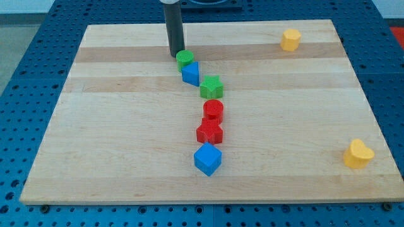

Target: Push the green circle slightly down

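Blocks on a wooden board, listed from the view's bottom to its top. Blue cube: nearest the bottom edge, a little left of centre, standing on a corner-like tilt. Red star: at 12 o'clock from the blue cube, just beside it. Red cylinder: at 12 o'clock from the red star and touching it. Yellow heart: well apart from the chain, at 3 o'clock from the blue cube, near the board's right edge. Green star: at 12 o'clock from the red cylinder, close above it. Blue block: triangular, at 10 o'clock from the green star, just beside it. Green circle: at 11 o'clock from the blue block, touching it; it heads the chain, in the board's upper half, left of centre. My tip: end of an upright dark rod, resting at 10 o'clock from the green circle, against or just behind its far left edge; contact cannot be told for certain. The rod carries no pincer, so no open or closed state applies. Yellow block: farthest, near the top right corner, at 2 o'clock from the green circle, well apart.
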Controlling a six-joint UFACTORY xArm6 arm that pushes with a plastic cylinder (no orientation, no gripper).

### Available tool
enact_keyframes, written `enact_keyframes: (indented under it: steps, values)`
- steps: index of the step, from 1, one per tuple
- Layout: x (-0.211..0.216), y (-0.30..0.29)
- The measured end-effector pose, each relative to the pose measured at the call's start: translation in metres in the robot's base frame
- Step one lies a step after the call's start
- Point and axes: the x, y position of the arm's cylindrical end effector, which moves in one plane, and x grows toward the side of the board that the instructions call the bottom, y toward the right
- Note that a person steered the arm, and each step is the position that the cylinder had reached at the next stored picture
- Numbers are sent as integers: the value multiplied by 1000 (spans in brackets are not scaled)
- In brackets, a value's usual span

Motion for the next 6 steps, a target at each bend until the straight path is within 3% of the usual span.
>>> enact_keyframes:
  steps: [1, 2, 6]
  values:
    - [-6, 6]
    - [-31, 48]
    - [8, 37]
